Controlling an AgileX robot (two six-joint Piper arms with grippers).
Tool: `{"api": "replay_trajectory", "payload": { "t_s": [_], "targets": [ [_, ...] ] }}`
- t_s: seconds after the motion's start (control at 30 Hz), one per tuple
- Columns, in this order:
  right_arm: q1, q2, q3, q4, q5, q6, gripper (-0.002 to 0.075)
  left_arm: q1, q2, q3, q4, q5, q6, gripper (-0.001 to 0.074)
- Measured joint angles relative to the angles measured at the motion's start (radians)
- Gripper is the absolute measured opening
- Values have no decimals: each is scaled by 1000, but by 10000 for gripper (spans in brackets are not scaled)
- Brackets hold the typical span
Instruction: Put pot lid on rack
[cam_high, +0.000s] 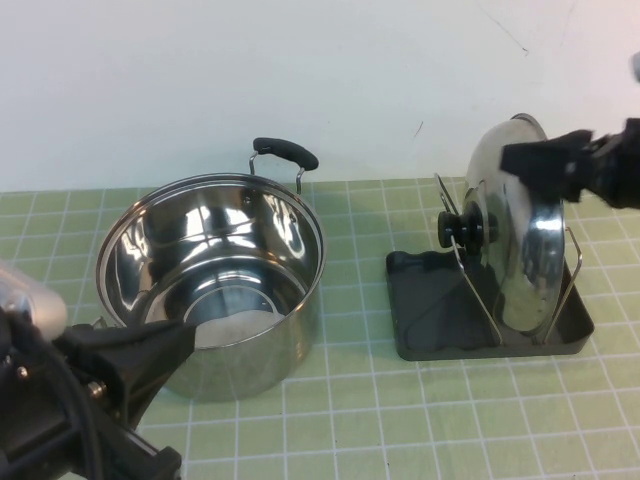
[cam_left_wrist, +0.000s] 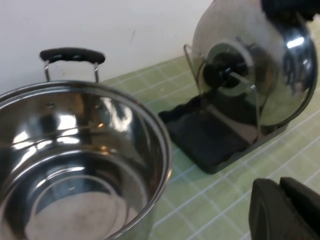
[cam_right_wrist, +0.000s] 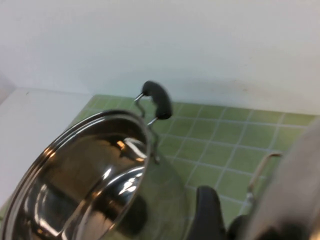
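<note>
High view: pot lid (cam_high: 520, 250) stands on edge in the rack (cam_high: 480, 300), at 3 o'clock from the pot (cam_high: 215, 280). Right gripper (cam_high: 540, 165) at the lid's upper rim, jaws open; left gripper (cam_high: 150, 350) at 7 o'clock, jaws shut

Left wrist view: lid (cam_left_wrist: 255, 60) leans in the wire loops

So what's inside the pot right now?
The pot is open and holds only its bare steel bottom; the left gripper hides the near handle. The pot lid stands in the rack, right gripper at its upper edge.
</note>
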Motion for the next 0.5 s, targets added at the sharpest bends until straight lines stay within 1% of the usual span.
{"api": "replay_trajectory", "payload": {
  "t_s": [0.1,0.2,0.27,0.3,0.37,0.43,0.47,0.5],
  "targets": [
    [-41,-12,0,6,34,0,486,0,0,0,42,51,0,1],
    [-75,-31,-2,20,128,-3,482,0,0,0,112,114,-6,1],
    [-88,-47,-12,22,211,-8,454,0,0,-12,165,182,-21,1],
    [-93,-56,-25,22,259,-14,423,0,0,-26,189,230,-34,1],
    [-95,-73,-62,13,343,-24,334,0,0,-65,216,336,-51,1],
    [-95,-98,-126,-32,396,-16,190,0,0,-120,230,472,-60,1],
    [-93,-113,-158,-70,408,3,134,0,0,-154,235,540,-62,1],
    [-89,-129,-193,-121,417,35,97,0,0,-190,234,607,-62,1]
  ]
}}
